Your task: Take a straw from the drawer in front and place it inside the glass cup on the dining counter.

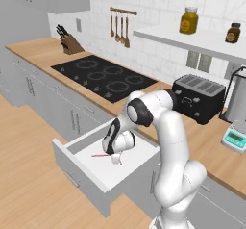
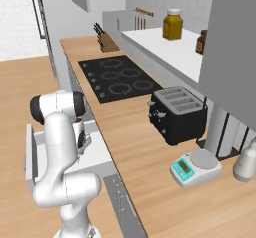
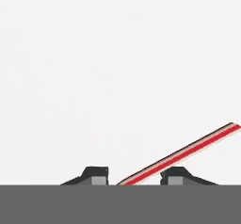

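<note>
The drawer (image 1: pixel 79 174) stands pulled out below the wall counter, white inside. The thin red straw (image 1: pixel 99 155) lies flat on the drawer floor. My gripper (image 1: pixel 115 159) reaches down into the drawer right over one end of it. In the hand view the straw (image 3: pixel 188 148) runs slantwise from between the two fingertips out to the right. My gripper (image 3: pixel 136 176) straddles it with its jaws still apart, a gap showing on the right side. The drawer (image 2: pixel 31 152) also shows behind the arm in the right base view. The glass cup and the dining counter are out of view.
On the wall counter sit a black stove (image 1: pixel 103 76), a black toaster (image 1: pixel 198 97), a small scale (image 1: pixel 235 139) and a knife block (image 1: pixel 69 43). Two jars (image 1: pixel 189 20) stand on the shelf above. Wood floor lies left of the drawer.
</note>
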